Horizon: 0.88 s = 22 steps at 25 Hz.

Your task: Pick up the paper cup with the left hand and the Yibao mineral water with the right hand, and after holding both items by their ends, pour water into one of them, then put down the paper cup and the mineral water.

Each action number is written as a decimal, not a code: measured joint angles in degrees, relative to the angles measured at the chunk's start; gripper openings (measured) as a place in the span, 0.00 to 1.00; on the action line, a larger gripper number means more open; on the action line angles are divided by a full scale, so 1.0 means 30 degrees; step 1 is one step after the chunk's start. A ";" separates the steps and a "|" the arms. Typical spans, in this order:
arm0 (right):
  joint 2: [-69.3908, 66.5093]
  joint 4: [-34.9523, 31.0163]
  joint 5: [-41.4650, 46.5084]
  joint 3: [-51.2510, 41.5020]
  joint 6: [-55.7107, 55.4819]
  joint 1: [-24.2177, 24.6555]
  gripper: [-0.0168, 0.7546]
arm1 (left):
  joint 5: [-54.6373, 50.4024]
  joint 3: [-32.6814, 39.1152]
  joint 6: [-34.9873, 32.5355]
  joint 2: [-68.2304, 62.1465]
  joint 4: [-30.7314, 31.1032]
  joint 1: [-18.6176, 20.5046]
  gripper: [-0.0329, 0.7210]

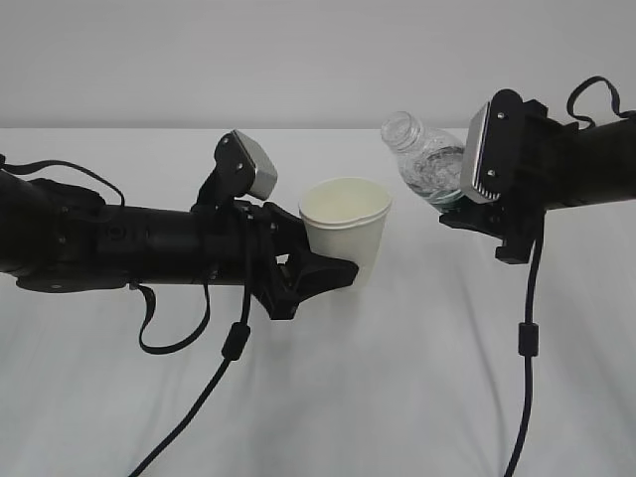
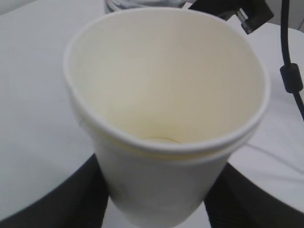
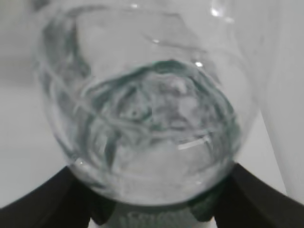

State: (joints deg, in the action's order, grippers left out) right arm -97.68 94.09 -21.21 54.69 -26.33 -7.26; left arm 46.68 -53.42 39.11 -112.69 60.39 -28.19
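Note:
My left gripper [image 1: 333, 270] is shut on the lower part of the white paper cup [image 1: 346, 227] and holds it upright above the table. The left wrist view looks down into the cup [image 2: 166, 85]; its cream inside looks dry, with a black finger [image 2: 71, 199] on each side. My right gripper [image 1: 467, 214] is shut on the clear Yibao mineral water bottle [image 1: 422, 159], which is tilted with its open neck up and to the left, just right of the cup's rim. The right wrist view shows the bottle's shoulder [image 3: 142, 109] between the fingers [image 3: 42, 204], with a green label at the bottom edge.
A white cloth-covered table [image 1: 397, 397] lies under both arms. Black cables [image 1: 231, 343] hang from each wrist to the table. A plain grey wall is behind.

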 joint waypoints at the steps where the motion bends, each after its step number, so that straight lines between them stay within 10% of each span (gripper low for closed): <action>1: 0.0000 0.0039 0.0054 0.0000 0.0045 0.0000 0.68 | 0.0120 0.0000 0.0000 0.0000 0.0000 0.0000 0.60; 22: 0.0000 0.0655 0.1346 0.0000 0.1342 0.0000 0.68 | 0.0577 0.0000 0.0000 -0.0168 0.0264 -0.0722 0.59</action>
State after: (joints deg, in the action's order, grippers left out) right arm -97.68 96.05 -17.17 54.69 -22.30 -7.26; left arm 48.41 -53.42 39.11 -113.19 61.18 -30.36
